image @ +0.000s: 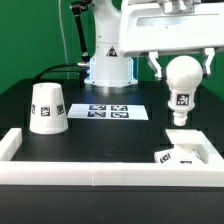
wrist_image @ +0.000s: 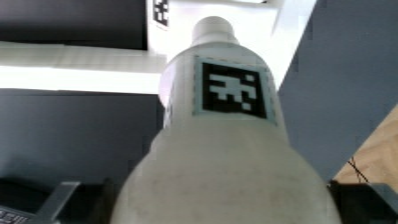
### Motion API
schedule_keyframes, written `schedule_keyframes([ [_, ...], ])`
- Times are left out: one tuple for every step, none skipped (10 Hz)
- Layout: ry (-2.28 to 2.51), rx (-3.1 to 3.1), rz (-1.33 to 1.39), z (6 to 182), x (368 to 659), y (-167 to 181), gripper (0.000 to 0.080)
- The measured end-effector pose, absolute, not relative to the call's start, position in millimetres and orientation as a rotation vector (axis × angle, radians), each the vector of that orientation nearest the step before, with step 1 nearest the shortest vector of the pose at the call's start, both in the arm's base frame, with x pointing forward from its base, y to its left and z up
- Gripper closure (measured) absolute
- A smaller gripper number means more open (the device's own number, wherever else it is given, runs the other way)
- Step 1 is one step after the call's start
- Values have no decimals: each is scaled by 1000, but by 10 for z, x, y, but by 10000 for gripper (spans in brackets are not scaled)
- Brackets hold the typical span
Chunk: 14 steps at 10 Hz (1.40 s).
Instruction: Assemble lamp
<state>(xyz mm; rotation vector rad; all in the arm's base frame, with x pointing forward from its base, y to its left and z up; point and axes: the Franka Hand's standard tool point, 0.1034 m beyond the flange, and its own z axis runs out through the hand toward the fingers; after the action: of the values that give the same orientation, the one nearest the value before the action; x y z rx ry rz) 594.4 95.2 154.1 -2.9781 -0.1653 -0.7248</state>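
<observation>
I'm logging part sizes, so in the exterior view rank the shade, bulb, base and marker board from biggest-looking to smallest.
1. shade and bulb: about alike, too close to rank.
2. base, flat and nearer the camera, so unsure.
3. marker board, a thin strip.

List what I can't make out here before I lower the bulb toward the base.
- Exterior view: the base is too small to show any socket.
- Exterior view: the hand blends with the white bulb, so pad contact is unclear.
- Wrist view: the bulb, close and blurred, fills the frame and hides the base.
- Both views: how the stem lines up with the base in depth cannot be judged.
</observation>
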Motion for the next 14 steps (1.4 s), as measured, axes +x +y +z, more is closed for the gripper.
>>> schedule_keyframes([
  [-168,-2976,-729,1487,6021,981,219],
  [-171,-2978,-729,1446,6065,973,219],
  [-168,-2979,-726,1415,6084,964,219],
  [-170,-2978,-725,1405,6090,980,219],
  [-171,-2976,-723,1398,6099,1010,219],
  [-173,-2976,-722,1390,6096,1018,219],
  [-173,-2978,-724,1368,6085,1014,219],
  [-174,-2980,-721,1332,6066,1012,219],
  [-175,-2980,-735,1297,6045,1011,219],
  [-179,-2981,-748,1246,6002,1016,219],
  [-180,-2980,-764,1232,5985,1013,219],
  [-181,-2979,-777,1225,5979,1011,219],
  [-182,-2976,-801,1224,5973,1015,219],
  [-184,-2971,-836,1223,5966,1018,219],
])
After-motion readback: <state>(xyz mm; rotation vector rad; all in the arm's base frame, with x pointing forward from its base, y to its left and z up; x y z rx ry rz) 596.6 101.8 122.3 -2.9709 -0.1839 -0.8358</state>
